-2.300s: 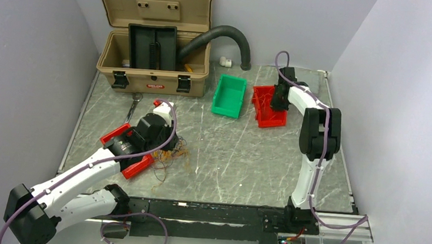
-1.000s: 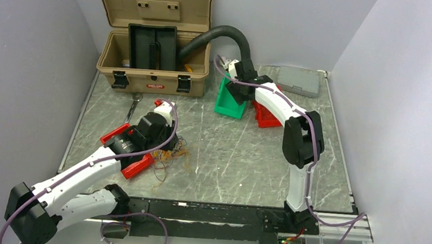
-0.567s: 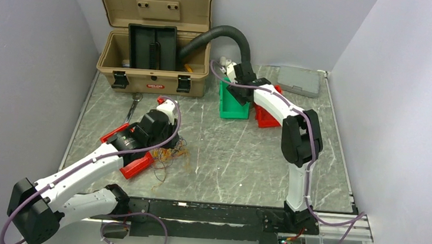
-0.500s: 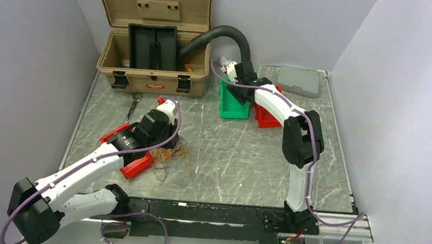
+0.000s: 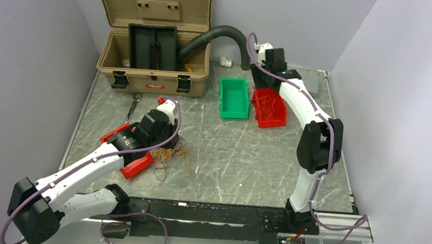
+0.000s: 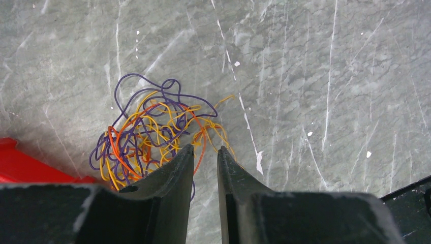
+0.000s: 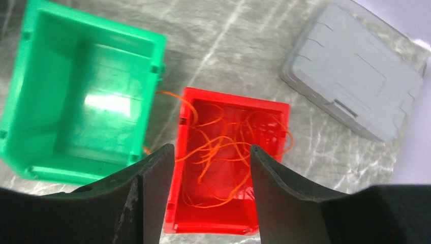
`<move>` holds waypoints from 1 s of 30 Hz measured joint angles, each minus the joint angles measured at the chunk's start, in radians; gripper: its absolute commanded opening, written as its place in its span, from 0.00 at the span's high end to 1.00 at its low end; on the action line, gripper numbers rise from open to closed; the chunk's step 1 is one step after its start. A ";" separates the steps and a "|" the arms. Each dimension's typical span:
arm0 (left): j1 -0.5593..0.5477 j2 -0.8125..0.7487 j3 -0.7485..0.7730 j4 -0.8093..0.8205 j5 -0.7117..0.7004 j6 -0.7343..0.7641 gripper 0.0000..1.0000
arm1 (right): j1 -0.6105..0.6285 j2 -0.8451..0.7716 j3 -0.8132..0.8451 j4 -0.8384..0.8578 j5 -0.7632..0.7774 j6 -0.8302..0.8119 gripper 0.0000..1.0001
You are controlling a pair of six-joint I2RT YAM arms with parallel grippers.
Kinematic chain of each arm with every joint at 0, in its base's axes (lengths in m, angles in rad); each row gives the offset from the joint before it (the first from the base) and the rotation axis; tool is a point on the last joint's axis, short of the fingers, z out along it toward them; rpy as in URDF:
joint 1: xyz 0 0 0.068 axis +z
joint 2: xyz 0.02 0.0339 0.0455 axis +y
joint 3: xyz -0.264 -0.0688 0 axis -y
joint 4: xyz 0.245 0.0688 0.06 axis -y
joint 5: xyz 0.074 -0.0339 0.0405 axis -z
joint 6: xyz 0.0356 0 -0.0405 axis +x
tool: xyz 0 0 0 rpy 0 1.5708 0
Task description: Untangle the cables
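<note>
The cables point(image 6: 147, 129), a loose tangle of purple, yellow and orange strands, lie on the counter point(image 6: 330, 101) in front of the tan toolbox point(image 5: 152, 85), toward the near edge. The left claw point(image 6: 205, 148) hangs right over the near side of that tangle. Its 2 fingers stand a narrow slit apart, and 1 orange strand curves in by their tips; no strand looks pinched. To the right of the toolbox sit 2 bins side by side: a green bin point(image 7: 101, 76), then a red bin point(image 7: 234, 101) farther from the toolbox. Thin orange strands point(image 7: 223, 147) loop inside the red bin, and 1 trails over its rim toward the green one. The right claw point(image 7: 211, 148) hovers above the red bin, fingers well apart, holding nothing. A grey case point(image 7: 356, 96) lies farther right of the toolbox, beyond the red bin.
</note>
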 measured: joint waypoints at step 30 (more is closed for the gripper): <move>0.002 0.010 0.000 0.000 0.001 0.000 0.71 | 0.109 0.091 -0.069 -0.026 0.224 -0.147 0.41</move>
